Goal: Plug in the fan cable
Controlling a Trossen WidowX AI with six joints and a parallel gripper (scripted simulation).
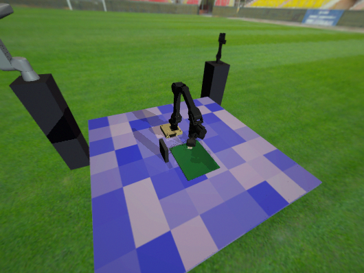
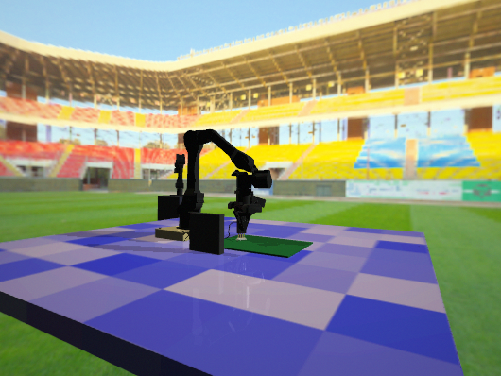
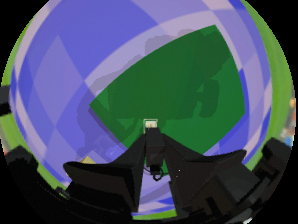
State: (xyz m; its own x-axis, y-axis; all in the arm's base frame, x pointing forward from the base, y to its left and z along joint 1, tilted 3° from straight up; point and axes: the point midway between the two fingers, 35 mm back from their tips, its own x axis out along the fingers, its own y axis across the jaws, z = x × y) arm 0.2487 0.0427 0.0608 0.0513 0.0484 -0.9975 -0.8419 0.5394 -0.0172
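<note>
One pincer (image 2: 241,232) pinches the fan's black plug (image 3: 150,123), holding it low at one edge of the green board (image 1: 199,164). Whether it is fully seated is too small to tell; pushing down and letting go look left to do.

Sports stadium, mown grass pitch (image 1: 275,86), tiered yellow and red stands (image 2: 331,101), chequered blue platform (image 2: 265,302)
</note>
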